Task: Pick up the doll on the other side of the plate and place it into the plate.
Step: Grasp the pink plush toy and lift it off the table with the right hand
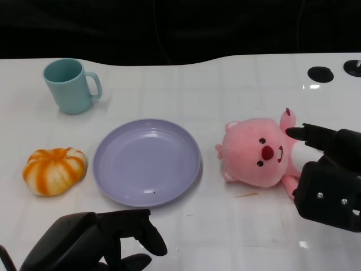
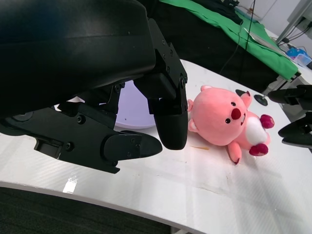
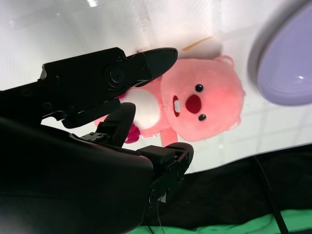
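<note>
A pink plush doll (image 1: pixel 258 153) with a red nose lies on its back on the white table, just right of the empty lavender plate (image 1: pixel 146 161). My right hand (image 1: pixel 326 172) hovers over the doll's white belly and legs, fingers (image 3: pixel 146 63) spread above and around the body without closing on it. The doll (image 3: pixel 195 97) fills the right wrist view, the plate's rim (image 3: pixel 285 63) beside its head. My left hand (image 1: pixel 104 240) hovers above the near table edge, in front of the plate, holding nothing; the left wrist view shows the doll (image 2: pixel 229 122) beyond its fingers (image 2: pixel 168 112).
A teal mug (image 1: pixel 70 84) stands at the back left. An orange-and-white pumpkin toy (image 1: pixel 54 169) lies left of the plate. Two black round holes (image 1: pixel 320 73) mark the table's far right corner. A thin orange scrap (image 1: pixel 246 195) lies near the doll.
</note>
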Robot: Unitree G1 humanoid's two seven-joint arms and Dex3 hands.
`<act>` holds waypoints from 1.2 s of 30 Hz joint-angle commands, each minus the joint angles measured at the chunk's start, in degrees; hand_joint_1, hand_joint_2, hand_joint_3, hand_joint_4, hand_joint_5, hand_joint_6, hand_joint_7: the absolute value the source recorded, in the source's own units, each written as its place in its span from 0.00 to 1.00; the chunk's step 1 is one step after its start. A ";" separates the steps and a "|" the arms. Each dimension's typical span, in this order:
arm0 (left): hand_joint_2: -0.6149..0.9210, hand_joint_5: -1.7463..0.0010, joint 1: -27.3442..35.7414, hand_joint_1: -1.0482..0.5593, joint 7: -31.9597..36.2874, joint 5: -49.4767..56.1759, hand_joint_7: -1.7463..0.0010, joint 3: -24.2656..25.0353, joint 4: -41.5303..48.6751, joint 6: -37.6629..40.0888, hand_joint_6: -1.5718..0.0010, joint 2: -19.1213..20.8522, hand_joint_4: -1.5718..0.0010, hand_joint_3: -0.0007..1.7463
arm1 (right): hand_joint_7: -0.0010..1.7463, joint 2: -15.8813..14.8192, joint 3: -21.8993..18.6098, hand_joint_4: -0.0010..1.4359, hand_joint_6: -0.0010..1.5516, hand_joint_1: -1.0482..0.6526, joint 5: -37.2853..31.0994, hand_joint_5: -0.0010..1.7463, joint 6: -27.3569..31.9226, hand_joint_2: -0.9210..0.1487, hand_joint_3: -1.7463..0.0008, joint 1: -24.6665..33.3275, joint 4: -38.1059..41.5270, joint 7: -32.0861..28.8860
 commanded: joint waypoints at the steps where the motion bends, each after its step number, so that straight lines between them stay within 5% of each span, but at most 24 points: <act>1: 1.00 0.04 -0.10 0.52 -0.88 -0.34 0.45 0.10 -0.04 0.84 0.55 0.60 0.60 0.24 | 0.04 -0.35 1.58 0.28 0.17 0.23 -2.55 0.24 0.69 0.00 0.96 -2.01 1.74 1.70; 15: 0.99 0.03 0.45 0.52 -1.14 -0.90 0.46 0.53 -0.55 0.91 0.55 0.86 0.61 0.24 | 0.04 2.35 5.58 0.23 0.23 0.20 -12.57 0.18 -4.01 0.00 0.90 -6.70 12.68 0.42; 36: 1.00 0.04 1.11 0.52 -1.27 -1.27 0.45 0.79 -1.46 0.82 0.55 1.19 0.61 0.23 | 0.03 8.12 7.45 0.22 0.25 0.18 -16.26 0.20 -12.86 0.00 0.90 -14.59 33.18 -4.69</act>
